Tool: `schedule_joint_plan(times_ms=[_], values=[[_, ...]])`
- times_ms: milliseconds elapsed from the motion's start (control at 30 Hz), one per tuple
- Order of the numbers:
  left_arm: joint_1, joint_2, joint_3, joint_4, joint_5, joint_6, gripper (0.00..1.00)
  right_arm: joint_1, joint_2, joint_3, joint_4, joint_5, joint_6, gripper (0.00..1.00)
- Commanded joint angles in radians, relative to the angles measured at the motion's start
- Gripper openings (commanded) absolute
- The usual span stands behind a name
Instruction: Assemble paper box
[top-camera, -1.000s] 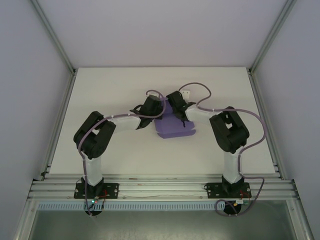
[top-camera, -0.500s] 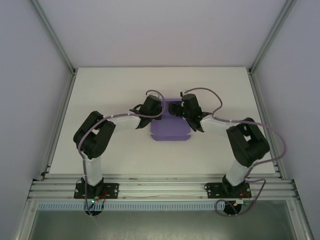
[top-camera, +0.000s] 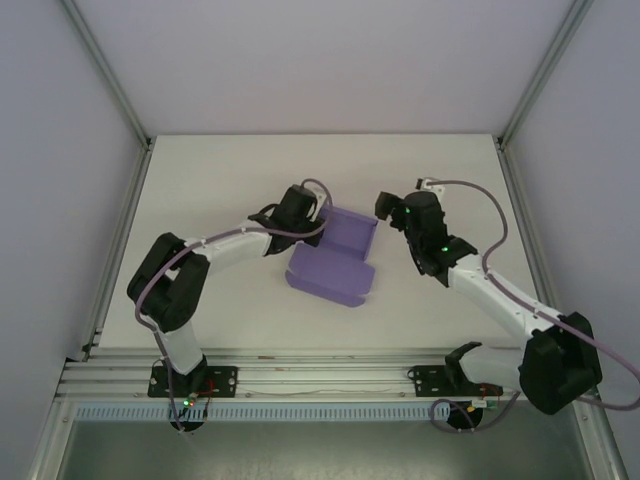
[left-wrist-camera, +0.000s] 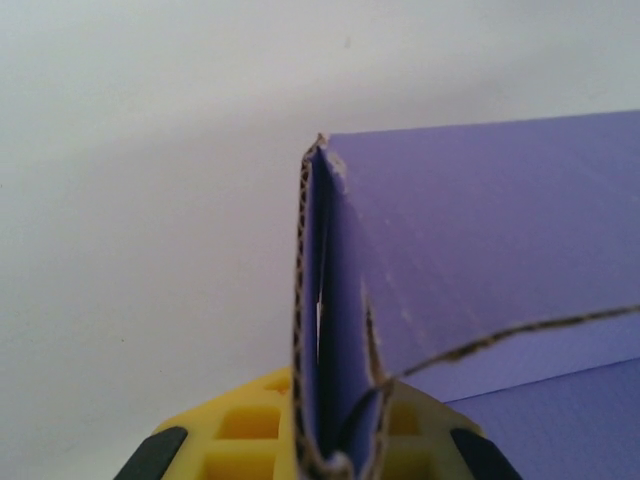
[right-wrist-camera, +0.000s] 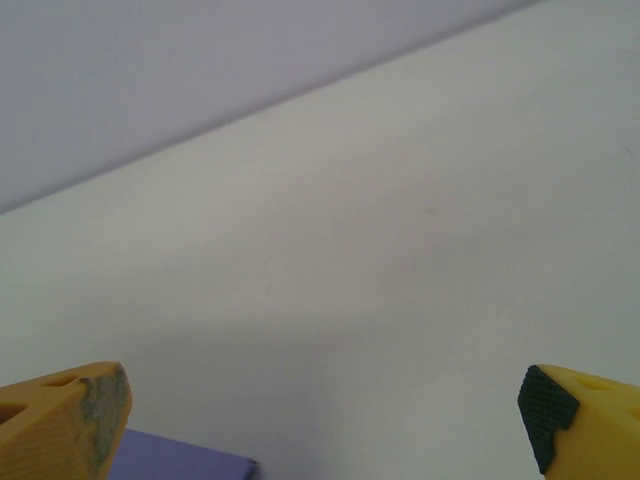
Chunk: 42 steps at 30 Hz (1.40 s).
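The left end effector (left-wrist-camera: 322, 448) clamps a folded wall of the paper box (top-camera: 330, 262); the right end effector (right-wrist-camera: 325, 420), gaping and apart, should grip the opposite wall squarely.

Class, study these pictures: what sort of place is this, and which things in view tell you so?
Probably a robot test cell: a white table enclosed by plain panels and aluminium rails, a left arm and right arm bolted at its near edge, and a purple paper box between them.
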Motion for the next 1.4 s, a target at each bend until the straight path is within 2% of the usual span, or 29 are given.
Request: schedule_joint_plan(times_ms=[0,100,200,333,467,633,733,800,867,1033,1167,1233,1300,1367], values=[[0.005,-0.025,0.123,-0.422,0.062,0.02,0.0,0.0,-0.025,0.007,-0.249,0.009,0.064,1.0],[-0.003,-0.031,0.131,-0.583,0.09,0.001,0.0,-0.002,-0.057,-0.026,-0.279,0.028,0.095,1.0],[-0.011,-0.029,0.117,-0.652,0.075,-0.025,0.0,-0.005,-0.08,-0.051,-0.29,0.019,0.08,1.0],[-0.035,0.062,0.181,-0.773,0.043,-0.034,0.0,-0.006,-0.092,-0.057,-0.297,0.028,0.061,1.0],[-0.075,0.197,0.279,-0.902,-0.093,-0.039,0.0,-0.008,-0.094,-0.056,-0.301,0.032,0.048,1.0],[-0.093,0.37,0.393,-0.964,-0.252,-0.087,0.0,-0.012,-0.097,-0.078,-0.279,0.037,0.05,1.0],[-0.106,0.491,0.474,-1.007,-0.395,-0.126,0.0,-0.017,-0.094,-0.081,-0.28,0.043,0.054,1.0],[-0.132,0.56,0.517,-1.021,-0.528,-0.15,0.0,-0.018,-0.092,-0.083,-0.28,0.044,0.057,1.0],[-0.152,0.597,0.538,-1.001,-0.598,-0.149,0.0,-0.02,-0.094,-0.086,-0.278,0.051,0.062,1.0],[-0.167,0.617,0.563,-0.941,-0.587,-0.131,0.0,-0.028,-0.095,-0.095,-0.274,0.062,0.074,1.0],[-0.168,0.566,0.55,-0.896,-0.557,-0.038,0.01,-0.033,-0.097,-0.088,-0.277,0.051,0.064,1.0],[-0.166,0.517,0.541,-0.87,-0.514,0.008,0.3,-0.033,-0.1,-0.083,-0.278,0.038,0.052,1.0],[-0.166,0.467,0.541,-0.85,-0.469,0.046,0.46,-0.032,-0.107,-0.081,-0.279,0.024,0.045,1.0],[-0.166,0.409,0.541,-0.827,-0.398,0.088,0.57,-0.032,-0.118,-0.083,-0.277,0.002,0.035,1.0]])
